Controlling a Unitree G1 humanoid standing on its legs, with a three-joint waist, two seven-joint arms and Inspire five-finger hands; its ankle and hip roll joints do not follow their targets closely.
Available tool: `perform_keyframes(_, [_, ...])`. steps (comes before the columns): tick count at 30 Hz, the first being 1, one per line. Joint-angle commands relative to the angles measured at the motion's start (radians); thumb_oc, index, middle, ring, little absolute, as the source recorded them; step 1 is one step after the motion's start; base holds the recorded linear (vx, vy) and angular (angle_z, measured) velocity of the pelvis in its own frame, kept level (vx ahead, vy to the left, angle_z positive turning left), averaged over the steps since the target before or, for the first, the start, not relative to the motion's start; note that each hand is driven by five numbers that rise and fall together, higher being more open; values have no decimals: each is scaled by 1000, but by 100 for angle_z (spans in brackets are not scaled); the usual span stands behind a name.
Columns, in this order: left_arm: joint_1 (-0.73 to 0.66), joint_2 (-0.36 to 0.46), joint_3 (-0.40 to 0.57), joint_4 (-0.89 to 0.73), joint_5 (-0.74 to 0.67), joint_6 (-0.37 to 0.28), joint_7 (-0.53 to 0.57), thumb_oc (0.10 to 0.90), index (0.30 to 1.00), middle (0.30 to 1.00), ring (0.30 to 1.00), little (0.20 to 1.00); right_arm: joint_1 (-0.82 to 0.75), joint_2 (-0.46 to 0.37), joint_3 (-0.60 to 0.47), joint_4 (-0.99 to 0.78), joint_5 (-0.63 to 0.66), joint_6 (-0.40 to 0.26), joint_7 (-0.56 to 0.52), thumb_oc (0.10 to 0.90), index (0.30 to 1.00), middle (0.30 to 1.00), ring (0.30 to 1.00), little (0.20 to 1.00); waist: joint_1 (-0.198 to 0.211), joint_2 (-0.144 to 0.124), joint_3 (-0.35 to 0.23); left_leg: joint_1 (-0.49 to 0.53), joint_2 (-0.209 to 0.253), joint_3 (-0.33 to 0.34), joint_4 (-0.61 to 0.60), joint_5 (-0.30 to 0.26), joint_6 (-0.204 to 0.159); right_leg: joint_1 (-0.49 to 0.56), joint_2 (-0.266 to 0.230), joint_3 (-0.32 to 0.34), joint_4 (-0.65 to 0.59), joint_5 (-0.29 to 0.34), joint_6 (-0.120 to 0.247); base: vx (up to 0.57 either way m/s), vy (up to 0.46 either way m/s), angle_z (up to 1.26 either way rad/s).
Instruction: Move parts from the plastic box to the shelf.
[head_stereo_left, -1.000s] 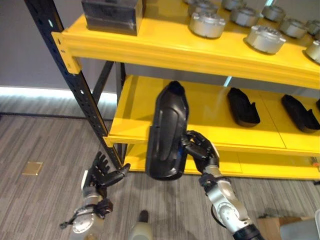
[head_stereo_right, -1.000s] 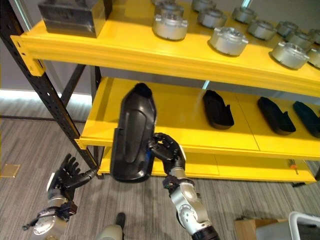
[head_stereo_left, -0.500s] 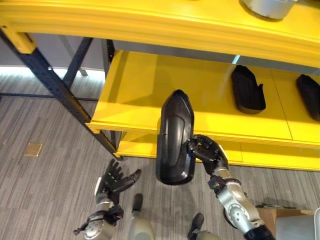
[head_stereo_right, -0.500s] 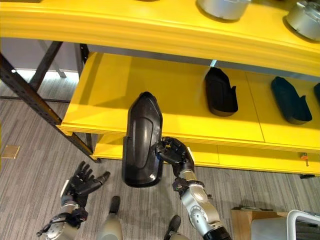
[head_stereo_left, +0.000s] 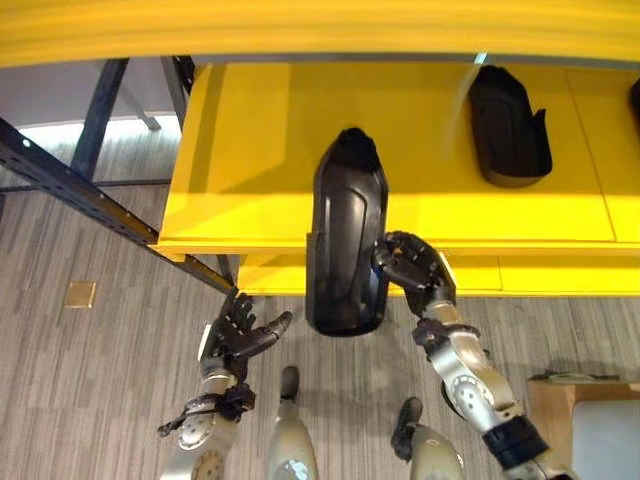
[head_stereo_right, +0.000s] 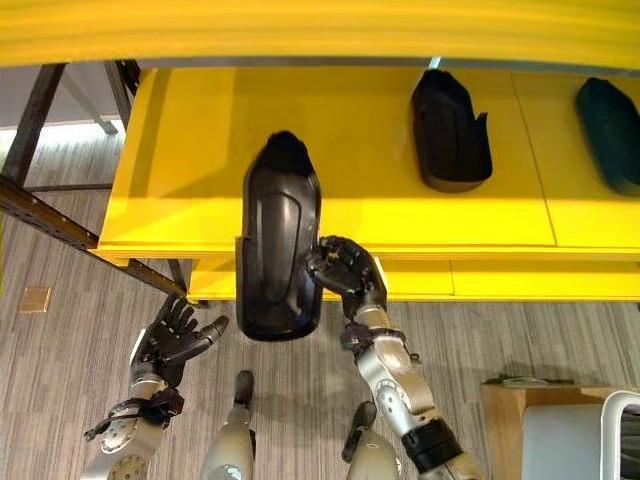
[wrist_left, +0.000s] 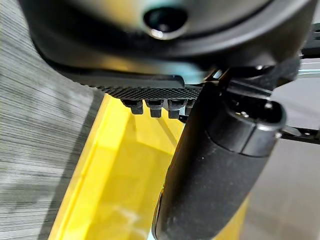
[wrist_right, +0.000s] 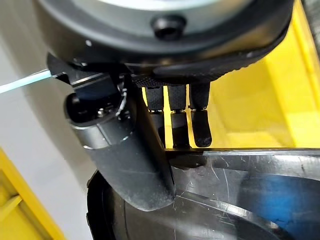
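A long black moulded part (head_stereo_left: 346, 240) is held upright in my right hand (head_stereo_left: 413, 270), whose fingers curl round its right edge. Its upper end overlaps the front of the yellow middle shelf (head_stereo_left: 250, 150), while its lower end hangs below the shelf's front lip. In the right wrist view the fingers (wrist_right: 200, 115) grip the part's shiny black rim (wrist_right: 240, 165). My left hand (head_stereo_left: 238, 335) hangs low over the floor to the left of the part, fingers spread and holding nothing.
Another black part (head_stereo_left: 508, 125) lies on the same shelf to the right, and a third (head_stereo_right: 608, 125) further right. A black diagonal rack brace (head_stereo_left: 80, 190) crosses at the left. A lower yellow shelf (head_stereo_left: 270, 275) sits beneath. A cardboard box (head_stereo_left: 545, 410) stands bottom right.
The camera has tilted down and nearer to the middle shelf. The black part has come down with my right hand, its top now over the shelf. The left hand stays low and open.
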Motion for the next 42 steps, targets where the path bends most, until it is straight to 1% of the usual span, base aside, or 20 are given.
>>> perform_keyframes(1, [-16,75,29,-138,-36,-97,-8,900,1000,1000,1000,1000,-162,44,-4,-94,4,-134,19,400,300,300,300,300,8,-35,-19,99,67,36,-27,-24,-49,-29,-68,0,0,100,31,0,0,0])
perform_keyframes(5, [-15,100,11,-152,-51,-99,-9,900,1000,1000,1000,1000,-303,17,-19,-22,9,-135,-26,400,300,300,300,300,24,-30,4,88,57,37,-27,-28,-47,-53,-83,6,17,102,33,0,0,0])
perform_keyframes(7, [-16,104,8,-153,-52,-98,-10,900,1000,1000,1000,1000,-329,11,-22,-6,9,-134,-36,400,300,300,300,300,26,-29,8,85,54,37,-27,-28,-46,-57,-85,9,18,103,34,0,0,0])
perform_keyframes(8, [-20,120,3,-157,-57,-97,-9,900,1000,1000,1000,1000,-395,-12,-28,26,20,-132,-55,400,300,300,300,300,28,-29,14,75,48,36,-27,-26,-45,-66,-89,11,14,113,34,-13,11,3])
perform_keyframes(9, [-20,120,3,-157,-57,-97,-9,900,1000,1000,1000,1000,-394,-12,-28,26,21,-132,-55,400,300,300,300,300,28,-30,16,79,48,37,-27,-29,-46,-65,-90,13,19,108,35,-22,31,5])
perform_keyframes(10, [-21,130,-2,-161,-63,-97,-10,900,1000,1000,1000,1000,-458,-37,-29,64,19,-124,-75,400,300,300,300,300,31,-30,22,75,44,39,-27,-30,-46,-72,-92,18,17,111,35,-11,21,4])
perform_keyframes(11, [-23,130,-2,-161,-64,-97,-10,900,1000,1000,1000,1000,-460,-37,-29,65,19,-125,-75,400,300,300,300,300,31,-30,21,71,44,38,-27,-27,-45,-73,-91,17,12,116,34,-21,32,3])
perform_keyframes(12, [-19,141,-8,-172,-74,-99,-13,900,1000,1000,1000,1000,-537,-67,-30,107,19,-119,-91,400,300,300,300,300,34,-32,30,71,41,38,-27,-31,-45,-77,-93,22,17,113,35,0,0,0])
perform_keyframes(14, [-20,151,-17,-178,-91,-101,-15,900,1000,1000,1000,1000,-615,-90,-30,168,31,-117,-105,400,300,300,300,300,35,-34,37,68,39,38,-27,-31,-44,-84,-95,24,18,116,35,0,0,0])
perform_keyframes(16, [-23,166,-29,-190,-102,-103,-18,900,1000,1000,1000,1000,-719,-114,-29,259,37,-112,-126,400,300,300,300,300,38,-38,45,64,37,37,-27,-31,-44,-91,-94,29,20,118,35,-17,14,4])
perform_keyframes(18, [-26,180,-39,-198,-116,-105,-17,900,1000,1000,1000,1000,-837,-115,-17,375,49,-104,-150,400,300,300,300,300,42,-41,54,60,38,36,-27,-30,-45,-96,-92,27,19,119,35,0,0,0])
perform_keyframes(19, [-27,189,-45,-201,-123,-108,-17,900,1000,1000,1000,1000,-921,-126,-10,467,38,-97,-168,400,300,300,300,300,46,-44,58,55,37,30,-27,-30,-44,-101,-91,29,21,119,34,0,0,0])
perform_keyframes(23, [-35,201,-53,-205,-128,-113,-16,900,1000,1000,1000,1000,-1043,-133,6,649,34,-81,-178,400,300,300,300,300,54,-43,64,45,36,24,-27,-28,-43,-107,-89,27,27,118,33,-4,7,4])
perform_keyframes(24, [-39,206,-57,-205,-128,-116,-16,900,1000,1000,1000,1000,-1092,-133,12,744,33,-73,-181,400,300,300,300,300,60,-43,66,40,36,19,-27,-27,-42,-112,-89,27,27,117,32,-7,5,5])
perform_keyframes(27, [-47,214,-62,-206,-130,-124,-20,900,1000,1000,1000,1000,-1150,-143,6,892,38,-62,-182,400,300,300,300,300,69,-38,67,31,34,9,-27,-25,-41,-113,-88,21,28,113,32,-2,0,5])
perform_keyframes(28, [-48,214,-62,-206,-130,-124,-20,900,1000,1000,1000,1000,-1153,-144,7,895,39,-62,-180,400,300,300,300,300,69,-38,67,30,34,9,-27,-25,-41,-113,-88,21,28,113,32,-7,-2,5])
perform_keyframes(32, [-71,222,-70,-198,-127,-134,-14,900,1000,1000,1000,1000,-1209,-179,19,1046,16,-36,-181,400,300,300,300,300,90,-27,67,12,29,-5,-27,-20,-40,-122,-88,11,34,109,34,-1,-8,4])
perform_keyframes(38, [-100,227,-88,-188,-113,-139,-15,900,1000,1000,1000,1000,-1232,-220,31,1140,-18,-8,-172,400,300,300,300,300,112,-10,70,-6,26,-22,-26,-13,-38,-128,-94,-2,45,103,35,11,-6,11])
perform_keyframes(40, [-114,226,-94,-184,-111,-144,-12,900,1000,1000,1000,1000,-1238,-249,57,1169,-70,11,-172,400,300,300,300,300,124,-5,69,-13,23,-30,-25,-11,-36,-130,-99,-7,47,103,37,15,-8,8])
perform_keyframes(42, [-122,222,-96,-183,-110,-146,-9,900,1000,1000,1000,1000,-1242,-264,70,1179,-86,20,-167,400,300,300,300,300,130,0,70,-18,20,-34,-24,-9,-35,-132,-100,-10,52,101,36,0,0,0])
